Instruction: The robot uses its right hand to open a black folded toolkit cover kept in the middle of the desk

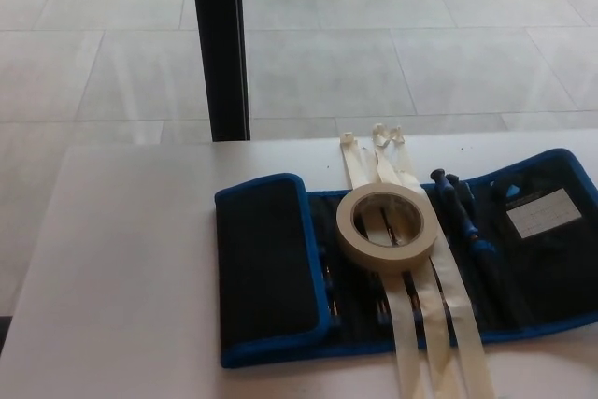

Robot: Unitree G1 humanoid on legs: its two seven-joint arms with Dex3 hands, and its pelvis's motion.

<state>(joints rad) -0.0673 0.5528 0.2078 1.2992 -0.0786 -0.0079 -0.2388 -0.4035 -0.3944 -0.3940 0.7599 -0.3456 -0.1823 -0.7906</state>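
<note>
Apparently flat, toolkit cover [551,259], long axis left-right.

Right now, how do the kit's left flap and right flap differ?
The left flap is still folded over the middle, showing its plain black outer face; the right flap lies open flat, showing its inside. The right flap carries a pale label; the left flap shows none. The left flap covers part of the tool row; the right flap covers nothing. Both are black with blue edging.
</note>
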